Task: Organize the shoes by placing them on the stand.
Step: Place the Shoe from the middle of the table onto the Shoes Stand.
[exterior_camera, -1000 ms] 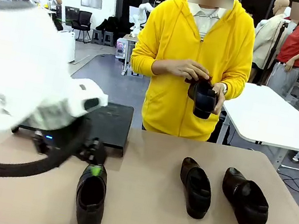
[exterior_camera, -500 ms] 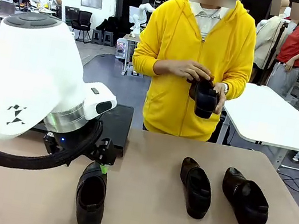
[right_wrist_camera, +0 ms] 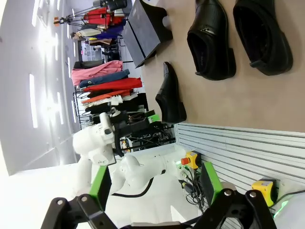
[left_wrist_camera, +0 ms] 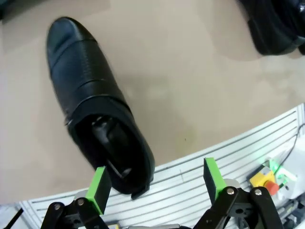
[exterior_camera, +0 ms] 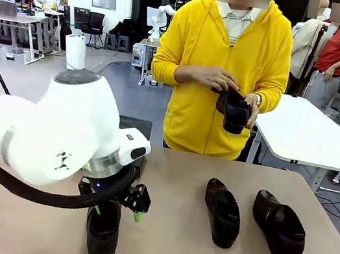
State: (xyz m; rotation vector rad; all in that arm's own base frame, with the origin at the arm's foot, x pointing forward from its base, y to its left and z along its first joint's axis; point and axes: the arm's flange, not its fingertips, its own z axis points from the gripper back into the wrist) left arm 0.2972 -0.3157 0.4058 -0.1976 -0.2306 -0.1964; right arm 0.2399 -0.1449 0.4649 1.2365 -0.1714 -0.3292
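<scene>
The left pincer (left_wrist_camera: 156,181) is held spread over a black loafer (left_wrist_camera: 90,95) on the tabletop (left_wrist_camera: 190,71). Two more loafers (exterior_camera: 222,213) (exterior_camera: 278,227) are laid rightward, and a fourth loafer (exterior_camera: 234,111) is held by the person (exterior_camera: 216,50). The right pincer (right_wrist_camera: 155,183) is spread, empty.

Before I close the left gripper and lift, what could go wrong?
1. The left gripper is open but off-centre: the near shoe lies mostly under one pad, so closing may clip its heel rim.
2. Its heel sits at the near edge of the table; a nudge could push it off.
3. The left arm hides most of the stand in the front view, so placement is hard to judge.
</scene>
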